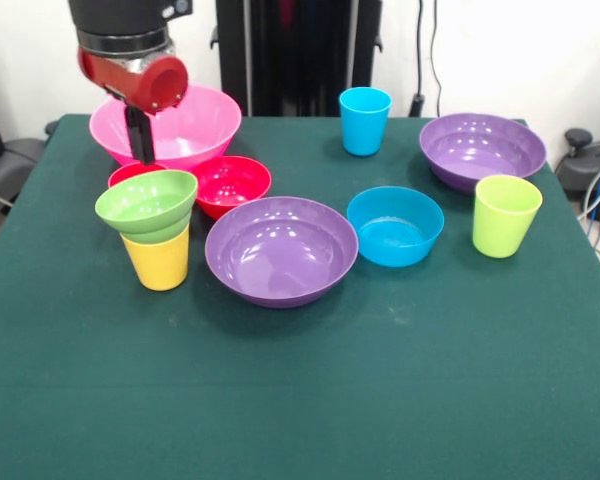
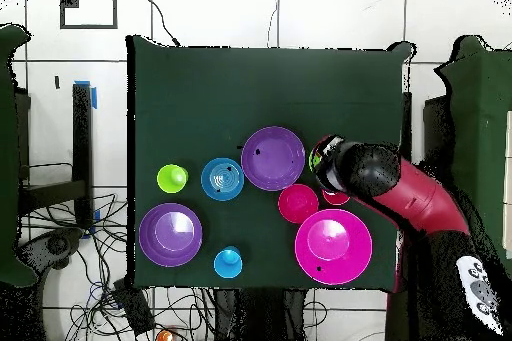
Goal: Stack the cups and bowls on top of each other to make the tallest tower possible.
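A small green bowl [image 1: 147, 203] sits tilted on top of the yellow cup [image 1: 160, 260] at the front view's left: a two-piece tower. My gripper [image 1: 140, 148] hangs just behind the green bowl's far rim, over the red cup [image 1: 125, 175], which is mostly hidden. The small red bowl [image 1: 232, 183] and the large pink bowl [image 1: 180, 125] stand behind. In the overhead view the arm's end [image 2: 345, 165] covers the green bowl and yellow cup; the red cup [image 2: 336, 198] peeks out beside the red bowl [image 2: 297, 202].
One purple bowl [image 1: 280, 250] is mid-table, with the blue bowl [image 1: 395, 226] and the lime green cup [image 1: 506, 215] to its right. The blue cup [image 1: 365, 120] and the second purple bowl [image 1: 482, 150] stand at the back.
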Robot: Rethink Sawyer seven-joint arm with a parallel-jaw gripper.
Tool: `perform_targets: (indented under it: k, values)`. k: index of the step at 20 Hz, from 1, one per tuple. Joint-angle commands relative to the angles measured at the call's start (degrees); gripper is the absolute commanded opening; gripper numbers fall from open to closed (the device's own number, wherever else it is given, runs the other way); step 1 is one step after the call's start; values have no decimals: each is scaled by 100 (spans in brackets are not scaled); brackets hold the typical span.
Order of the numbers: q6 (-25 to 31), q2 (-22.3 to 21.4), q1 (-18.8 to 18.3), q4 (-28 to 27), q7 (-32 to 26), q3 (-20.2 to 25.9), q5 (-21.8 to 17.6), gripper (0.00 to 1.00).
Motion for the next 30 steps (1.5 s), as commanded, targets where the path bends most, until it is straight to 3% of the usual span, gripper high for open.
perform_targets:
  k: [1,7,17,30]
  values:
    - [-496,189,37,594,-361,1040,-411,0]
    - [-639,442,120,460,-249,975,-631,0]
    - [-121,611,490,-37,-194,348,-1328,0]
    - [173,396,364,-92,-247,422,-1363,0]
